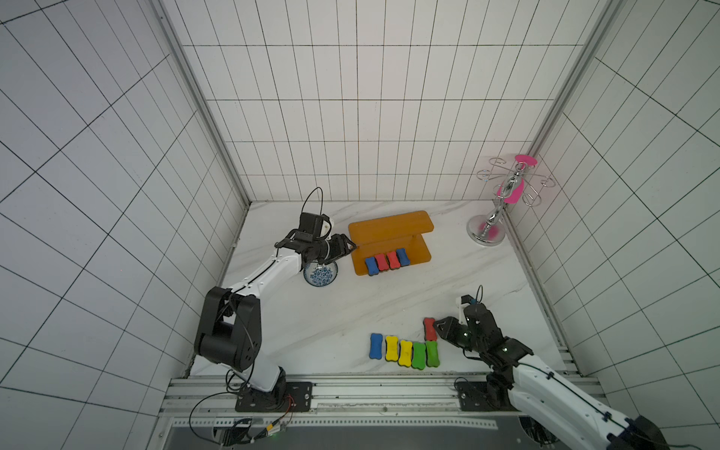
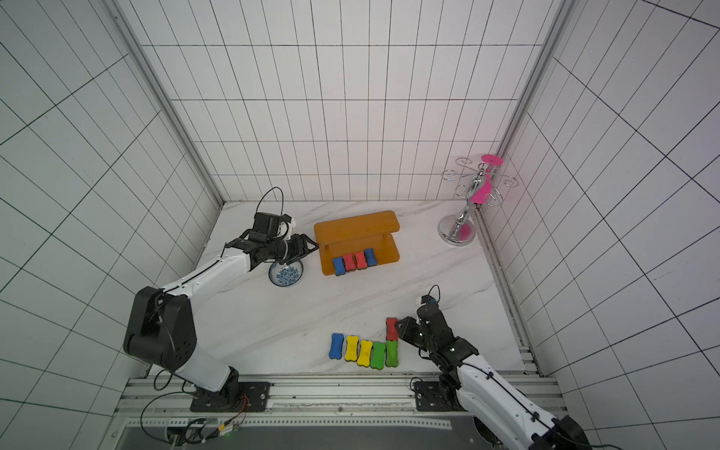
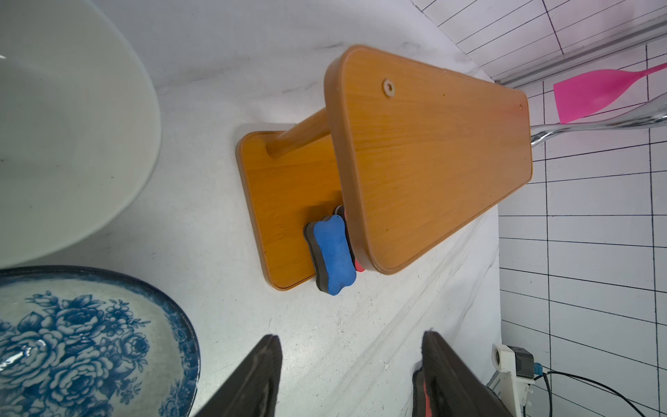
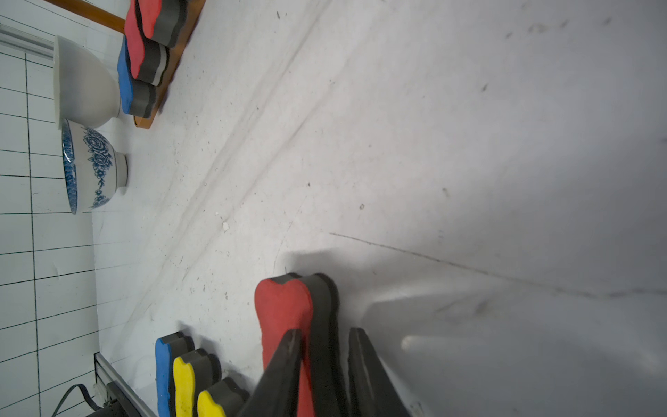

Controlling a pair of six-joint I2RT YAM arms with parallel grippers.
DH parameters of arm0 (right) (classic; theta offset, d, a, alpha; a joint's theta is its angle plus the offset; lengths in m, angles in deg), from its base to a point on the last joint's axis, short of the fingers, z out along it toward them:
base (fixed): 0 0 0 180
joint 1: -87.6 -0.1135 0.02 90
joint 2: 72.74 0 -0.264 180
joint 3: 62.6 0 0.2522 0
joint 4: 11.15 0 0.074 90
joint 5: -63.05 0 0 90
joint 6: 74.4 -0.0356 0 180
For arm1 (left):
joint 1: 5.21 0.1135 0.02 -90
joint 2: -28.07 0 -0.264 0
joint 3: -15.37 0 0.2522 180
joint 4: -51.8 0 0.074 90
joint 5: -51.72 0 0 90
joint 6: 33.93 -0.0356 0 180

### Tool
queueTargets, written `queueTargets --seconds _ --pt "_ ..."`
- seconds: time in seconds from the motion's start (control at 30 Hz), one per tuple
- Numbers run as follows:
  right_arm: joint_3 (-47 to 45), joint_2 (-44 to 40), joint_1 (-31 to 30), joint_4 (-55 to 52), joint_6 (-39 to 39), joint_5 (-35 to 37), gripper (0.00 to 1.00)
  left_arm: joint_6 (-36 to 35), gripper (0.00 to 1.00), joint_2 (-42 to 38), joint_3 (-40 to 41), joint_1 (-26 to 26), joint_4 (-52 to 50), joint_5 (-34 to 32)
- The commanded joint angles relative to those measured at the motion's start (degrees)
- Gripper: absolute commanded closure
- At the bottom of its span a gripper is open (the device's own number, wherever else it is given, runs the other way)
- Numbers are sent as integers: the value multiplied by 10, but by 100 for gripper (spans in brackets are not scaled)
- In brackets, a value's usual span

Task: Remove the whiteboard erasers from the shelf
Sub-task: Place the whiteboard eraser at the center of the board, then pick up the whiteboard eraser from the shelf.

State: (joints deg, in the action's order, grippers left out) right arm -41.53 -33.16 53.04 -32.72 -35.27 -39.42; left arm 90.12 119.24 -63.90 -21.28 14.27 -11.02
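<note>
step: letting go of red eraser (image 4: 285,314) on tabletop (image 1: 311,311), well in front of shelf (image 1: 390,226) | right fingers (image 4: 283,375) slightly apart astride it | left fingers (image 3: 258,379) apart, empty, beside shelf | advice: widen fully, then lift straight

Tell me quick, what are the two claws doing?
Left claw: open, holding nothing.
Right claw: slightly open around the red eraser, gap on one side.

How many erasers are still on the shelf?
4, in a row on the lower board: blue eraser, red eraser, second red eraser, second blue eraser. The upper board may hide more behind.
</note>
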Motion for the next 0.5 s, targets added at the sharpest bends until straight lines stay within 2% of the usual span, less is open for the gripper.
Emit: queueTargets --seconds 0.0,0.2,0.47 --pt "29 4 7 -35 14 14 71 -4 35 0 -15 1 11 -10" --pt "87 82 66 16 79 -34 69 1 34 -1 -28 9 0 -20" --pt "199 309 125 207 123 -113 69 15 28 29 -62 12 1 -29"
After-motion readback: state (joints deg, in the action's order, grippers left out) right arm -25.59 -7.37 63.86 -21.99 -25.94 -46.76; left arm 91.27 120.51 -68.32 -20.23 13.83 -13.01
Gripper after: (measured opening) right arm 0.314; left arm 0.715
